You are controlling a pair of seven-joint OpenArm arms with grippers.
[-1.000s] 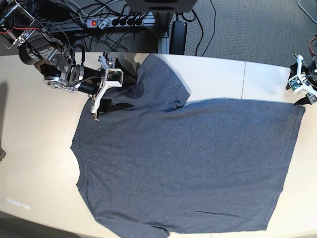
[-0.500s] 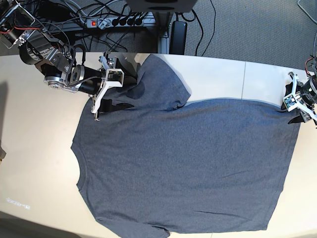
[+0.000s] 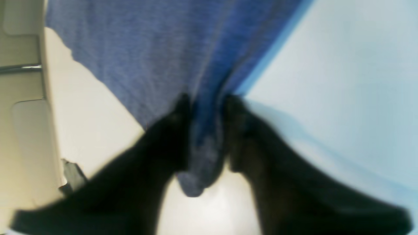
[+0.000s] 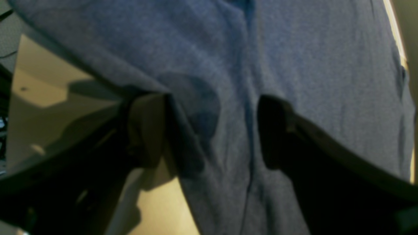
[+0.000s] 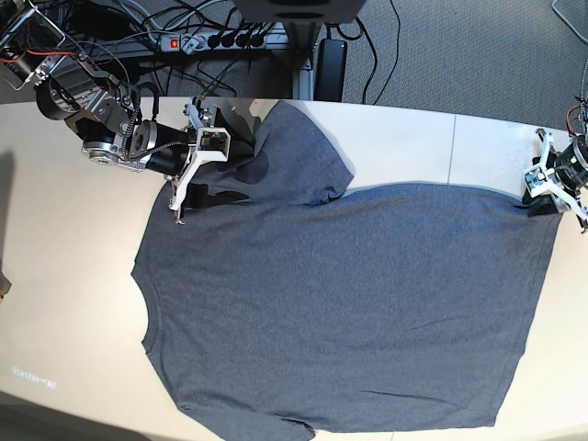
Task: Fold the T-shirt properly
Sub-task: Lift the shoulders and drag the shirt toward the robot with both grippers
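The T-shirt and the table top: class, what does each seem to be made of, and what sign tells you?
T-shirt: soft knit fabric, probably cotton, matte; heathered blue-grey flecking, limp creases.
Table: smooth, hard cream board, perhaps laminate; faint sheen.

The T-shirt [image 5: 349, 303] is a heathered slate blue-grey, plain on the side showing. The table [image 5: 64, 276] is pale cream. Both grippers' fingers [image 3: 169, 130] are black, on white mounts. The floor [image 5: 459, 55] is speckled grey.
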